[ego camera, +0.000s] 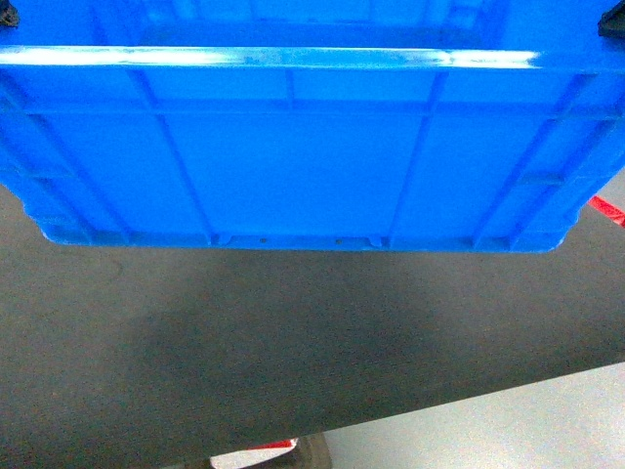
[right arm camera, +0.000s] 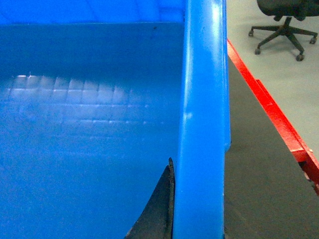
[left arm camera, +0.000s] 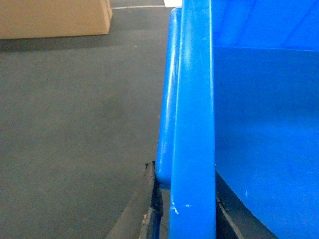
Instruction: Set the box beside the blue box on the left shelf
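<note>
Left wrist-mounted view shows the left claw (left arm camera: 187, 219) clamped over the thick rim of the large bright-blue ribbed plastic crate (left arm camera: 249, 124), one dark finger (left arm camera: 152, 209) outside the wall and another inside it. The right wrist-mounted view mirrors this: the right claw (right arm camera: 192, 219) straddles the opposite rim, a dark inner finger (right arm camera: 159, 214) pressed against the crate's inside wall, the outer one hidden behind the rim. Both claws thus appear clenched on the crate, which is empty inside. From the head view the crate fills the upper frame, its ribbed side wall and bottom edge hanging clear above the dark grey floor (ego camera: 293, 362), its shadow below, so it seems to be carried in the air between the two arms. Farther out lie a tan cardboard carton (left arm camera: 55, 20) on the floor to the left, a red strip (right arm camera: 271, 114) along the mat's edge to the right, and a black office chair (right arm camera: 284, 20) beyond it. No shelf or second blue box is in sight; judging by this, pick-up is done, while approach and placement remain.
</note>
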### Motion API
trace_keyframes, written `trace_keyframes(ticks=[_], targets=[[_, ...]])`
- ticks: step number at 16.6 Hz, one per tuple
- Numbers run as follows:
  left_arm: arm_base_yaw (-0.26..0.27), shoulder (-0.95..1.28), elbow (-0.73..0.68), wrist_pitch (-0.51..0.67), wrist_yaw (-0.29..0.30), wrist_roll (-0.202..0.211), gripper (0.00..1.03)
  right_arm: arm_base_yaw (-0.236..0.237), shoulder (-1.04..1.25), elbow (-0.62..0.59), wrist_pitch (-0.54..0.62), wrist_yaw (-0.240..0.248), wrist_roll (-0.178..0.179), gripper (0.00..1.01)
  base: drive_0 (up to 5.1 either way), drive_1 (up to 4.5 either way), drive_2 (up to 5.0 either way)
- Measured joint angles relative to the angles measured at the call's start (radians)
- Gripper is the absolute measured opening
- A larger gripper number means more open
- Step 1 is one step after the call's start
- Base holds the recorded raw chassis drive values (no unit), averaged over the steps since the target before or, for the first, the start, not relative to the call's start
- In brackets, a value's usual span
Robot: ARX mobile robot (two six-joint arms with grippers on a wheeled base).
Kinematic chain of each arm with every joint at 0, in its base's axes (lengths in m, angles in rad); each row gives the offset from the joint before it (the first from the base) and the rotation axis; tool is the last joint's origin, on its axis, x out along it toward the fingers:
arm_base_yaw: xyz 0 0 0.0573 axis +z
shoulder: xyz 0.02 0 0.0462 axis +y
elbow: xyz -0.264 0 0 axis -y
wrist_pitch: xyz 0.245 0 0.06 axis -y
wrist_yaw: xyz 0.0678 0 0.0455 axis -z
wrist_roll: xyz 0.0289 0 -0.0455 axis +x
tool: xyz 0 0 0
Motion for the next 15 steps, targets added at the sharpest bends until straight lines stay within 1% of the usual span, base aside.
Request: trace_keyframes(ticks=[15], targets=[[0.0, 0.0, 0.0, 0.0, 0.0, 0.0, 0.16, 0.0, 0.0, 0.0, 0.0, 0.0, 0.0, 0.07, 0.0, 0.0, 0.0]])
